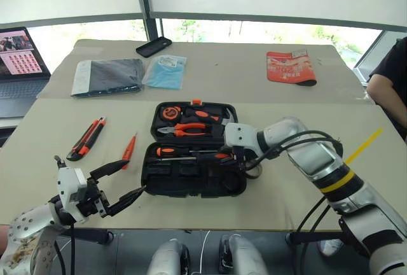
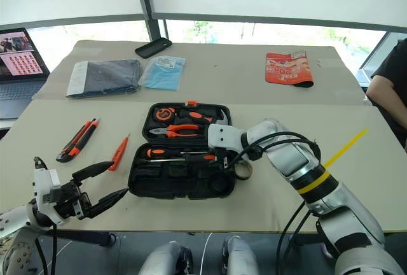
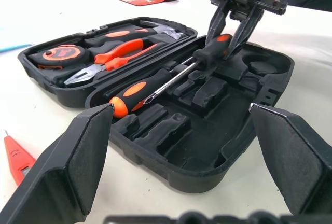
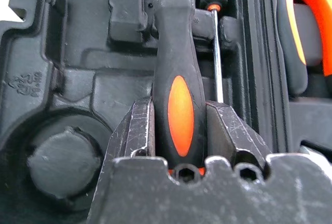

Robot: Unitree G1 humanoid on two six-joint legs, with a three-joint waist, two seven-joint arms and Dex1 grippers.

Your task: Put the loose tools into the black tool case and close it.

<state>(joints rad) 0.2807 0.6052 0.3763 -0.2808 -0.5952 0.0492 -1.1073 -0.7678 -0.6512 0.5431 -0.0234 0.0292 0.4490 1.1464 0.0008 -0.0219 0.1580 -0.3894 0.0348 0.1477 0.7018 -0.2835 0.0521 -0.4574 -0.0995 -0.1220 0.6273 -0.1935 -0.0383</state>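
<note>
The left gripper (image 1: 130,181) hovers released at the worktop's (image 1: 51,148) near edge. Far of it lie the knife (image 1: 87,139) and tester (image 1: 129,149), bare room around them. The case (image 1: 191,160) lies open mid-worktop; over its right part, the right gripper's (image 3: 231,29) fingers grasp a screwdriver (image 4: 179,99).

The tool case (image 1: 191,183) lay open at the table's (image 1: 51,141) near middle; pliers (image 1: 187,129) and tape measure (image 1: 169,113) sat in its far half, two screwdrivers (image 1: 181,152) in its near half; the utility knife (image 1: 87,139) and tester screwdriver (image 1: 129,150) lay left of it; a tape roll (image 2: 243,170) lay just right; a phone (image 1: 153,46) lay far behind
</note>
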